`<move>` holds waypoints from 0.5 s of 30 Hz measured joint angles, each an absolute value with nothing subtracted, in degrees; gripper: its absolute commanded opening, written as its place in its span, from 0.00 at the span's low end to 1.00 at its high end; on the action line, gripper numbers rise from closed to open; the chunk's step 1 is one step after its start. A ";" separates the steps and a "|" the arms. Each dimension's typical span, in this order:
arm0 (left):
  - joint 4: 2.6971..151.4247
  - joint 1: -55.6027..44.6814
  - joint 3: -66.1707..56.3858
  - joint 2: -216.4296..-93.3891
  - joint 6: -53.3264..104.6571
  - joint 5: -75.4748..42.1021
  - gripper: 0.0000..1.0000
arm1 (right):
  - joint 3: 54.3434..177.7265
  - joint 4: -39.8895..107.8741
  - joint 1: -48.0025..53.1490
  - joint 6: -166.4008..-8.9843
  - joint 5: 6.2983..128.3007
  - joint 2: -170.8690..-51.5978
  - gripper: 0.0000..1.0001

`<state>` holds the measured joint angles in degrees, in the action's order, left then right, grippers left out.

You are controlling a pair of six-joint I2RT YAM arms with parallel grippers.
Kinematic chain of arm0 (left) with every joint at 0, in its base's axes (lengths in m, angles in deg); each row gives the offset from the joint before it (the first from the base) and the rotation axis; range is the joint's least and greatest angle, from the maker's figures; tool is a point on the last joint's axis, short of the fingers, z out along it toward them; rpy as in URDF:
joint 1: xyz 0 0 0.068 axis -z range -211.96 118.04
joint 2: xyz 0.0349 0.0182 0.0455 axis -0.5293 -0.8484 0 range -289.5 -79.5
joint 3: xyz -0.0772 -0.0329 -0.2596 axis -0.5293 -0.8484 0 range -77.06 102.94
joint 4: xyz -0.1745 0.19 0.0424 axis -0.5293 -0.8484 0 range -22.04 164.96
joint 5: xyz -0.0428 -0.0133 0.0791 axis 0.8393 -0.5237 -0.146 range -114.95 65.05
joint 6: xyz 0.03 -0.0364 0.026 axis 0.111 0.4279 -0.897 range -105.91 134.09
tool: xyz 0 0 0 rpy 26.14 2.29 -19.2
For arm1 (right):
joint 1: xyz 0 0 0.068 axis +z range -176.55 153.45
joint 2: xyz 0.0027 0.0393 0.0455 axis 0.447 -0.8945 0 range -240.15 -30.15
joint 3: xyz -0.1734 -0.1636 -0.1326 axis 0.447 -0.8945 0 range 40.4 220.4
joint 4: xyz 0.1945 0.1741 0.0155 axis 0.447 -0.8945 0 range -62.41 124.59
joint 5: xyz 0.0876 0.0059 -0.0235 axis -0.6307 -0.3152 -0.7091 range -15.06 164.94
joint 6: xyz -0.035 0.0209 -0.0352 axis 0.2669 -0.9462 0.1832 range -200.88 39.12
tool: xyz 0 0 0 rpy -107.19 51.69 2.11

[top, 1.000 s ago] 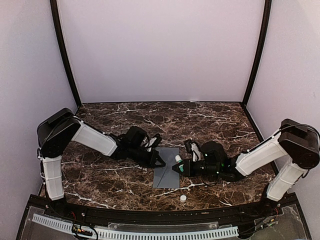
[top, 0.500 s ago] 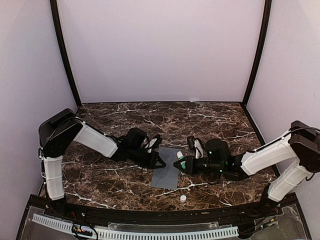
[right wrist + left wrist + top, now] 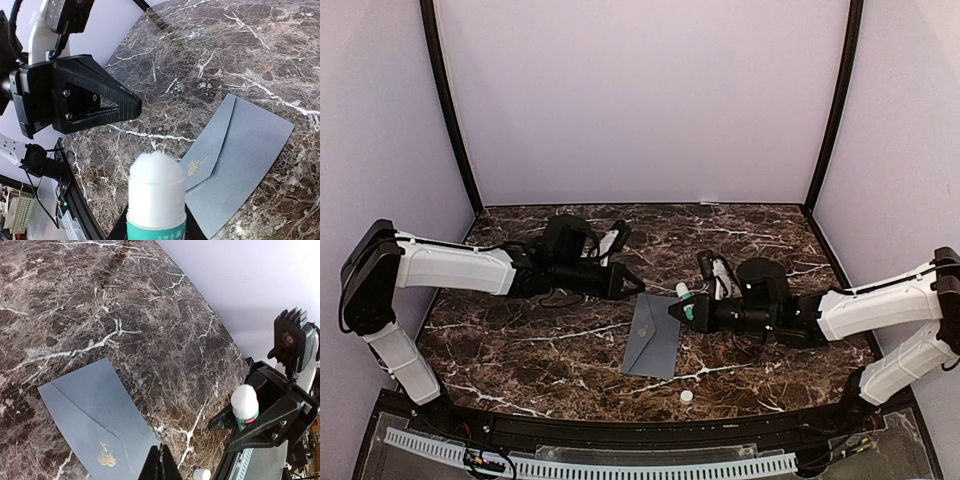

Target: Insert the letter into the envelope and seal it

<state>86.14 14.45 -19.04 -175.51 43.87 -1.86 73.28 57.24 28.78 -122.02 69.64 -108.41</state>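
Envelope [image 3: 653,338] lies flat on the marble table [image 3: 520,350] between the two arms. It's flap side up, w/ the pointed flap folded down & a pale emblem [image 3: 106,458] near its tip. The letter isn't visible in any view. We take it to be inside already but can't confirm.

The left gripper [image 3: 634,288] sits just past the envelope's far corner, fingers pressed together on nothing. The right gripper [image 3: 676,311] is clamped on an uncapped glue stick [image 3: 155,195], just off the envelope's right edge w/ its white tip clear of the paper. A small white cap [image 3: 686,396] lies apart near the front edge.

We read the step as sealing. Whether the flap is stuck yet, we can't tell.

If it isn't, we'd do it this way:
- Slip the left fingertips under the flap tip & hold it open.
- Tilt the stick tip-down & run it lightly along the flap's inner edges, not the middle.
- Keep pressure low, esp. on slick marble, since thin paper will prob. slide or crumple under a hard push.
- Pin the body w/ one arm while the other works.
- Fold the flap down & press along both edges w/ closed fingers, tip last.
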 measured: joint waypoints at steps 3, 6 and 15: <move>87.47 14.45 -23.13 -174.18 44.96 -1.40 0.00 | 75.30 56.54 28.78 -121.15 69.57 -110.01 0.00; 88.30 14.67 -27.83 -174.68 46.82 -0.65 0.00 | 78.01 56.02 28.78 -120.30 69.22 -113.24 0.00; 92.98 17.51 -31.09 -177.59 50.34 1.25 0.00 | 83.75 55.97 28.27 -119.31 66.93 -124.85 0.00</move>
<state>92.98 17.51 -31.09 -177.59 50.34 1.25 83.75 55.97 28.27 -119.31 66.93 -124.85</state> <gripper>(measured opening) 0.004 0.211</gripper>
